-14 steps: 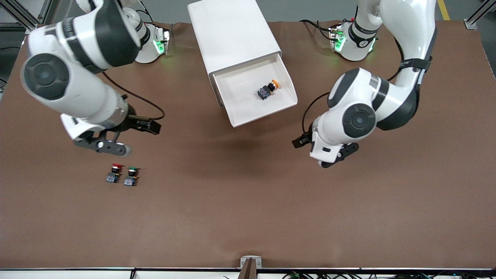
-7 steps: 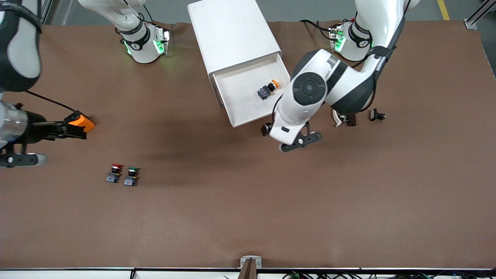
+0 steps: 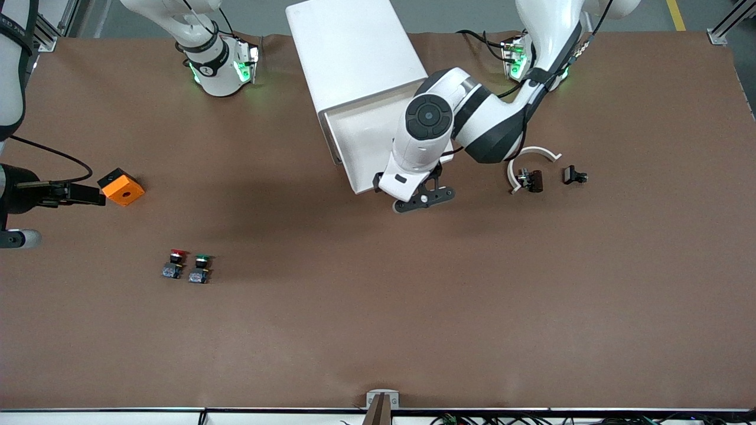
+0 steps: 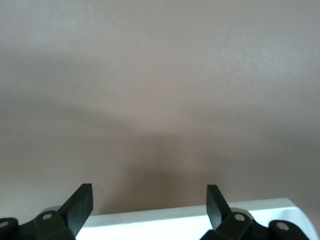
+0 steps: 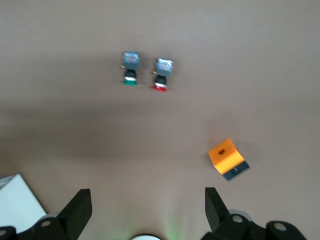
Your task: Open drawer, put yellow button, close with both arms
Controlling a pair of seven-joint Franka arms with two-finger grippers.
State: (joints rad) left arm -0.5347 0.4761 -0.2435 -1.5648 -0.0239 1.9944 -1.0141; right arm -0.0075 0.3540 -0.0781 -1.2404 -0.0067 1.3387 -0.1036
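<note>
The drawer (image 3: 356,143) is pulled out of the top of the white cabinet (image 3: 354,53). The yellow button is hidden under the left arm, which reaches over the drawer. My left gripper (image 3: 423,199) is open just over the drawer's front edge, near its middle. In the left wrist view the open gripper (image 4: 150,201) has the white drawer front (image 4: 175,219) low between its fingers, apart from them. My right gripper (image 3: 13,238) is at the right arm's end of the table, partly out of view. It shows open and empty in the right wrist view (image 5: 148,202).
An orange box with a hole (image 3: 121,186) lies near the right gripper; it also shows in the right wrist view (image 5: 227,159). A red-capped button (image 3: 174,264) and a green-capped button (image 3: 201,268) stand side by side. A white curved piece (image 3: 534,154) and small dark parts (image 3: 574,175) lie near the left arm.
The left arm has swung in to the drawer's front edge and now covers the yellow button. The right arm has drawn back to its end of the table, uncovering the orange box.
</note>
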